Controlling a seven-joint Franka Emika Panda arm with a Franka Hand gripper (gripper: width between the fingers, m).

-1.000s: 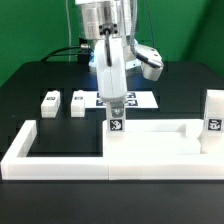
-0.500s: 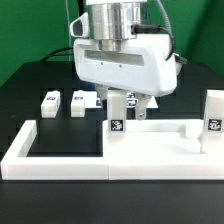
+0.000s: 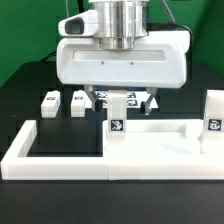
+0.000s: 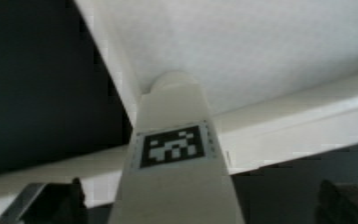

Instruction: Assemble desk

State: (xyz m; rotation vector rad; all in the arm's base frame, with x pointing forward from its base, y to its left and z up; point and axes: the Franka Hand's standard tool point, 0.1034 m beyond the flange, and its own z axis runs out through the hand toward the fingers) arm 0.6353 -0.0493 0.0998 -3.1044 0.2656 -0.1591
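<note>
The desk tabletop (image 3: 160, 143) lies flat and white at the exterior view's right. One tagged leg (image 3: 115, 118) stands upright at its left corner, and a second leg (image 3: 212, 117) stands at its right edge. My gripper (image 3: 124, 100) hangs over the first leg, open, with a finger on either side of the leg's top and a gap on both sides. In the wrist view that leg (image 4: 179, 150) rises between my dark fingertips (image 4: 51, 203), with the tabletop (image 4: 247, 40) beyond it; the gripper (image 4: 201, 205) holds nothing.
Two loose legs (image 3: 48, 103) (image 3: 78, 101) lie on the black table at the exterior view's left. The marker board (image 3: 142, 99) lies behind the gripper. The white border frame (image 3: 25, 150) runs along the front and left.
The jaws have opened and let go of the upright leg, which stays standing. The hand has turned broadside to the exterior view.
</note>
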